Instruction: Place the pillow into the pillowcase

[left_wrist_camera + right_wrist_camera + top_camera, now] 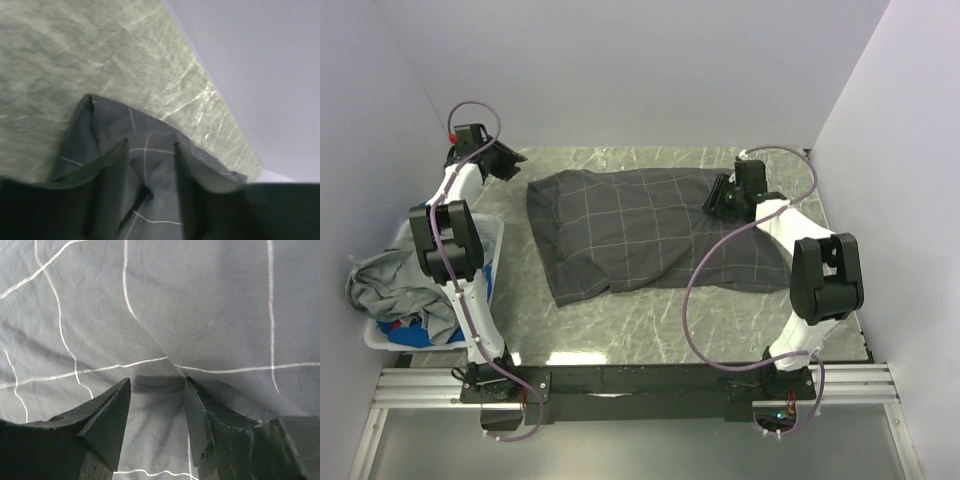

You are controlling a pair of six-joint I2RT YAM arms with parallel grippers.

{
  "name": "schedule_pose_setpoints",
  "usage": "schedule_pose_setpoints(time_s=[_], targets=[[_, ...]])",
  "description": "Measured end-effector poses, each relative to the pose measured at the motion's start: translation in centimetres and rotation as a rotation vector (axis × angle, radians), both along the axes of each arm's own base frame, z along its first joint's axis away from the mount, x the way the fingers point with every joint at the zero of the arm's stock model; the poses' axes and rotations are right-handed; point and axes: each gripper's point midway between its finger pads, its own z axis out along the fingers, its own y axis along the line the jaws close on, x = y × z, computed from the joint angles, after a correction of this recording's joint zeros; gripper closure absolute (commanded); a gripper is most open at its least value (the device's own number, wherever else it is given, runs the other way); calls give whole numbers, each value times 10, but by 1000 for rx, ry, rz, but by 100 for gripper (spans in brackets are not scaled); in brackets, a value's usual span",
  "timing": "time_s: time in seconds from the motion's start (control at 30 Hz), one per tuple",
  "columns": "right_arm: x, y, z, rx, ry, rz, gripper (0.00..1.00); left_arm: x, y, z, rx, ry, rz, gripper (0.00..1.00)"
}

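The pillowcase (620, 235), dark charcoal with a thin light grid, lies spread and slightly puffed across the marble table. The pillow is hidden; no cream fabric shows in any view. My left gripper (508, 160) hovers at the case's far left corner. In the left wrist view its jaws (150, 145) stand apart over the checked pillowcase (105, 125), holding nothing. My right gripper (717, 200) sits on the case's far right part. In the right wrist view it is open (157, 382), its tips against the pillowcase (200, 305), with a shallow crease between them.
A white basket (372, 338) stands at the left edge beside the left arm, holding a plain grey garment (380, 285) and a blue cloth (415, 335). White walls close in the table at the left, back and right. Marble table surface (75, 50) shows beyond the case's corner.
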Motion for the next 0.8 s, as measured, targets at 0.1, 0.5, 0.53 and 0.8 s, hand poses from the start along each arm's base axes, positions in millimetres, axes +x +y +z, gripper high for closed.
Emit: schedule_pose_setpoints(time_s=[0.1,0.5,0.53,0.8], targets=[[7,-9,2,-10,3,-27,43,-7,4,-2,33,22,1,32],[-21,35,47,-143,-49,45,35,-188,-102,-33,106,130,34,39],[-25,46,52,-146,-64,73,35,-200,-110,-41,108,139,24,38],[-49,101,60,-133,-96,229,35,-251,-117,-89,111,140,15,33]])
